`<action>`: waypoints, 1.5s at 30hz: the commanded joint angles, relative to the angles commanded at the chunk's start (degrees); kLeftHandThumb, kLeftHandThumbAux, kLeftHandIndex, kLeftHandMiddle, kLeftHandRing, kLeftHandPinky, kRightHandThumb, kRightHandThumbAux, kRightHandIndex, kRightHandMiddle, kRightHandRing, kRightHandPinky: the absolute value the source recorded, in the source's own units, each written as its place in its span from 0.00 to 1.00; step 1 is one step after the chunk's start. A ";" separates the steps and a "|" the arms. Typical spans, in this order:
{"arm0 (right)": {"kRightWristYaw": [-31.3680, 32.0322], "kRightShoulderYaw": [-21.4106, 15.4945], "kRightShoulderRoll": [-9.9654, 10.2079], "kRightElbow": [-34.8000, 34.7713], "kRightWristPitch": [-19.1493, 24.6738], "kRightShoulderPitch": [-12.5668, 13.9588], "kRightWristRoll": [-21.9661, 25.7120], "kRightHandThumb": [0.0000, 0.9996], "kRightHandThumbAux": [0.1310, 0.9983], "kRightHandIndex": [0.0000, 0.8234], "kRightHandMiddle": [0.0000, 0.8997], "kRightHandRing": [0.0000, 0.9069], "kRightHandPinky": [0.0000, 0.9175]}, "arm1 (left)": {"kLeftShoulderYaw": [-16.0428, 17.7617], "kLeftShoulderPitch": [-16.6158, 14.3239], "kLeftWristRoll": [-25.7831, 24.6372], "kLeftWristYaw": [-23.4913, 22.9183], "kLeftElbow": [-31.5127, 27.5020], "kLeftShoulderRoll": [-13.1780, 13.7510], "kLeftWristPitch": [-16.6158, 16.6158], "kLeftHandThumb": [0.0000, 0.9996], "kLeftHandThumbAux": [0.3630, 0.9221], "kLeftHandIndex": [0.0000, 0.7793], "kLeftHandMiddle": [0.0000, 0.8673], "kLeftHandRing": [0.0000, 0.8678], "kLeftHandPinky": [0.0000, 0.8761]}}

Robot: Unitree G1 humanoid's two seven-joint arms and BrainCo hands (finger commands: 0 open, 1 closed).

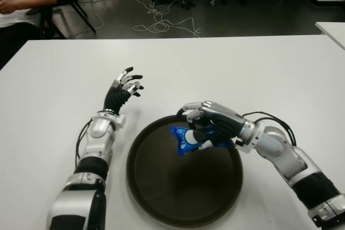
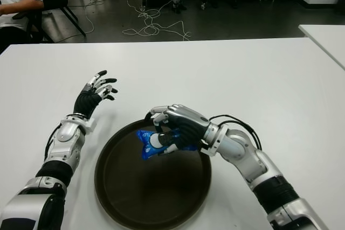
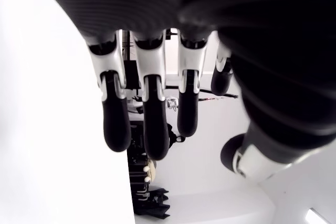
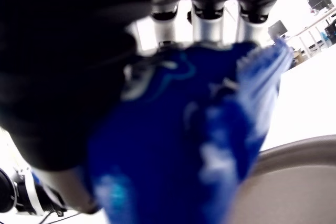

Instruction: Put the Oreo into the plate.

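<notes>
Eye views: right hand point(image 1: 207, 127) curled around the blue Oreo pack point(image 1: 186, 139), held over the dark round plate point(image 1: 161, 197) toward its 12 o'clock rim; left hand point(image 1: 125, 87) out at about 10 o'clock from the plate, above the white table point(image 1: 242, 74), fingers spread and holding nothing. Left wrist view: fingers point(image 3: 115, 124) extended, nothing between them. Right wrist view: fingers closed on the blue pack, plate rim just beside it.

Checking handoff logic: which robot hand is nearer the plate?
Right. The right robot hand is over the plate's far rim, gripping the Oreo pack. The left robot hand hangs open over the table beyond the plate's left side.
</notes>
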 joint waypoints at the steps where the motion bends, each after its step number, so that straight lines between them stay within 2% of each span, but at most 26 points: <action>1: 0.33 -0.04 -0.02 -0.06 0.08 -0.05 -0.15 0.14 0.81 0.82 0.90 0.89 0.87 | -0.04 0.03 0.07 0.01 -0.03 0.05 -0.05 0.25 0.50 0.13 0.33 0.45 0.53; 7: 2.12 -0.45 -0.19 -0.41 0.48 -0.08 -0.52 0.13 0.80 0.84 0.90 0.89 0.87 | -0.28 0.08 0.50 0.32 -0.07 0.08 -0.51 0.23 0.49 0.13 0.32 0.43 0.50; 13: 4.57 -0.87 -0.21 -1.13 1.58 0.04 0.51 0.09 0.78 0.79 0.88 0.87 0.85 | -0.28 -0.05 0.54 0.63 -0.24 -0.04 -0.06 0.24 0.52 0.14 0.34 0.44 0.53; 15: 5.57 -0.95 -0.17 -1.50 1.96 0.01 1.15 0.05 0.77 0.77 0.87 0.87 0.85 | -0.35 -0.11 0.69 0.99 -0.30 -0.03 0.35 0.24 0.52 0.14 0.34 0.44 0.53; 19: 5.23 -1.49 0.46 -1.32 0.97 0.18 1.09 0.01 0.74 0.71 0.80 0.82 0.79 | -0.46 -0.25 0.90 1.50 -0.32 0.00 0.84 0.23 0.51 0.14 0.34 0.45 0.53; 21: 4.67 -1.78 0.84 -0.98 0.19 0.32 0.97 0.00 0.73 0.67 0.74 0.75 0.71 | -0.50 -0.29 1.00 1.64 -0.32 0.01 0.93 0.23 0.51 0.14 0.34 0.45 0.53; 22: 4.49 -1.90 0.99 -0.81 -0.10 0.37 0.94 0.00 0.73 0.60 0.66 0.67 0.61 | -0.53 -0.30 1.04 1.70 -0.33 0.01 0.96 0.24 0.52 0.14 0.34 0.45 0.53; 23: 4.12 -2.07 1.16 -0.60 -0.46 0.52 0.73 0.00 0.73 0.58 0.62 0.64 0.57 | -0.55 -0.29 1.08 1.76 -0.33 0.00 0.98 0.24 0.52 0.14 0.34 0.45 0.52; 24: 3.88 -2.22 1.29 -0.44 -0.73 0.63 0.57 0.00 0.71 0.48 0.52 0.52 0.44 | -0.57 -0.28 1.11 1.79 -0.33 -0.02 0.99 0.24 0.53 0.14 0.34 0.45 0.52; 26: 3.66 -2.54 1.21 -1.29 -0.31 1.28 0.05 0.00 0.67 0.35 0.38 0.39 0.30 | -0.62 -0.21 1.23 1.87 -0.49 -0.05 0.99 0.25 0.53 0.14 0.33 0.45 0.53; 27: 3.84 -2.59 1.11 -1.75 0.29 1.41 -0.18 0.00 0.63 0.25 0.29 0.29 0.22 | -0.62 -0.19 1.24 1.86 -0.54 -0.07 0.99 0.26 0.54 0.14 0.33 0.45 0.53; 28: 4.24 -2.60 1.01 -2.19 1.08 1.46 -0.25 0.00 0.59 0.17 0.21 0.21 0.16 | -0.61 -0.19 1.22 1.84 -0.57 -0.13 0.97 0.27 0.55 0.14 0.33 0.45 0.54; 31: 5.28 -2.60 0.96 -2.97 2.72 1.54 0.13 0.00 0.50 0.05 0.07 0.08 0.07 | -0.54 -0.25 1.05 1.74 -0.58 -0.26 0.95 0.29 0.56 0.14 0.33 0.45 0.55; 36: 5.87 -2.81 1.15 -4.20 4.93 2.02 0.32 0.00 0.42 0.01 0.01 0.01 0.01 | -0.35 -0.29 0.74 1.48 -0.37 -0.40 0.83 0.30 0.57 0.14 0.33 0.46 0.55; 45: 4.49 -2.97 1.34 -4.31 5.25 2.29 -1.36 0.00 0.35 0.00 0.00 0.00 0.00 | -0.28 -0.34 0.97 1.73 0.24 -0.49 -0.33 0.26 0.59 0.14 0.33 0.47 0.53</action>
